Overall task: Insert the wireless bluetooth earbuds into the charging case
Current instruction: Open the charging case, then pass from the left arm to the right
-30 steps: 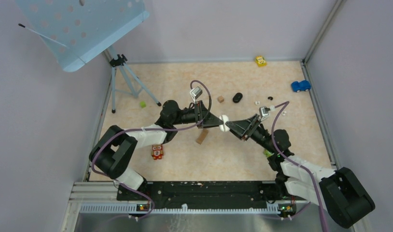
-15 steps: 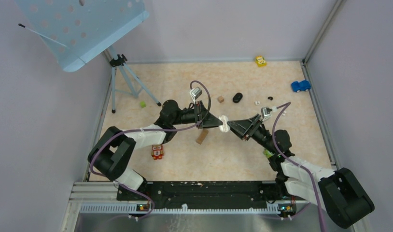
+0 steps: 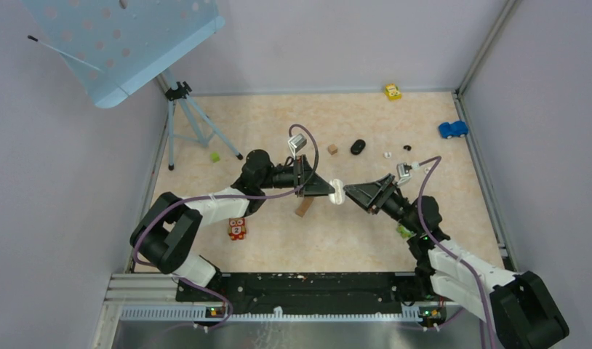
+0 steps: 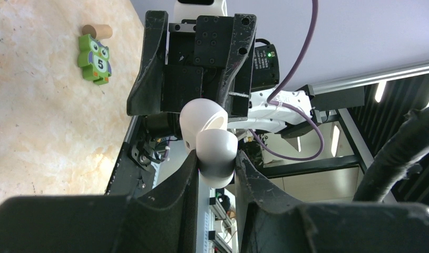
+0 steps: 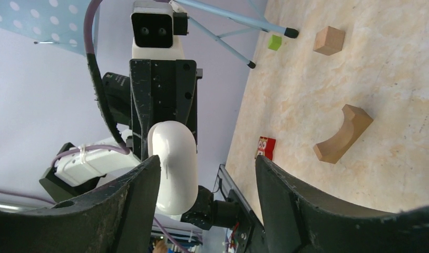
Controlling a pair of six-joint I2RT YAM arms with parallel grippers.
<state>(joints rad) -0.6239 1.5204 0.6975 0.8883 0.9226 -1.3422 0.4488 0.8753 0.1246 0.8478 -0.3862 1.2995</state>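
A white charging case [image 3: 337,190] hangs above the table's middle, lid swung open, with my left gripper [image 3: 329,189] shut on its lower half. The left wrist view shows the case [image 4: 210,142] pinched between both fingers of that gripper [image 4: 216,166]. My right gripper [image 3: 349,193] faces it from the right with its jaws wide apart. In the right wrist view the case [image 5: 173,166] stands close beside the left finger of that gripper [image 5: 207,163], not clamped. A tiny white earbud [image 3: 387,154] and a black one [image 3: 407,147] lie on the table behind the right arm.
A wooden arch block [image 3: 303,208] lies under the grippers. A small wooden cube [image 3: 332,149] and a black oval object [image 3: 358,147] sit behind them. A red owl block [image 3: 237,228], a green owl block [image 3: 404,231], a blue car [image 3: 452,129], a yellow car [image 3: 392,91] and a tripod [image 3: 184,109] stand around.
My right gripper has widened a little and stayed beside the case. The left gripper keeps the case, shifted slightly toward the near edge.
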